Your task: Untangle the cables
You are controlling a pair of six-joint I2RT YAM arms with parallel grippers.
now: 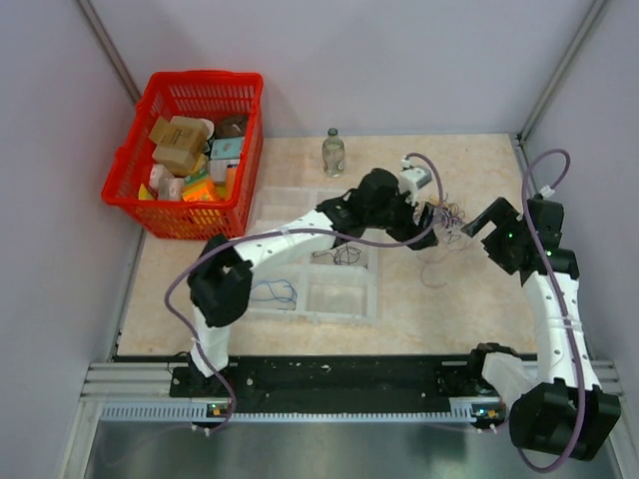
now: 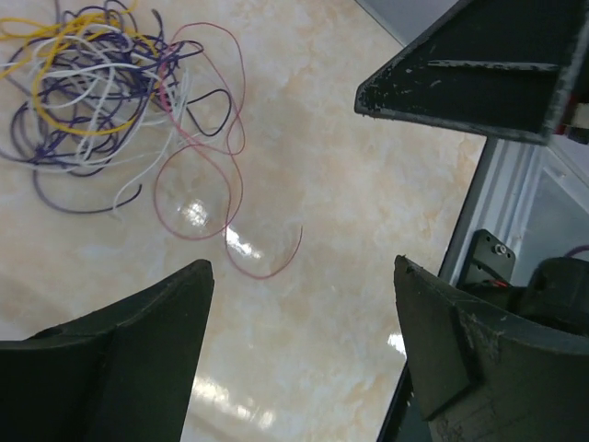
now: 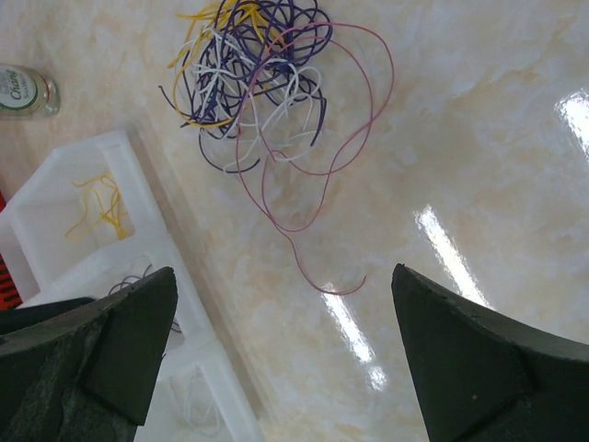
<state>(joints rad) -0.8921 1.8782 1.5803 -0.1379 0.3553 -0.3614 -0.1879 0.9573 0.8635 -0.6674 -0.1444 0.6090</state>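
Observation:
The cables (image 1: 451, 212) lie as a small tangled bunch on the beige table between my two grippers. In the left wrist view the bunch (image 2: 92, 83) is purple, white and yellow, and a long pink strand (image 2: 198, 184) trails out of it toward my left gripper (image 2: 304, 267). That gripper hangs open above bare table, just short of the strand's end. The right wrist view has the bunch (image 3: 253, 83) at the top, with the pink loop reaching down toward my right gripper (image 3: 283, 272). Its jaws are wide apart and hold nothing.
A white compartment tray (image 1: 374, 299) left of the bunch holds loose strands, yellow ones (image 3: 97, 207) in one cell. A small glass bottle (image 1: 332, 152) stands behind it. A red basket (image 1: 190, 150) of boxes sits at the back left. The right gripper's finger (image 2: 469, 83) hangs in the left wrist view.

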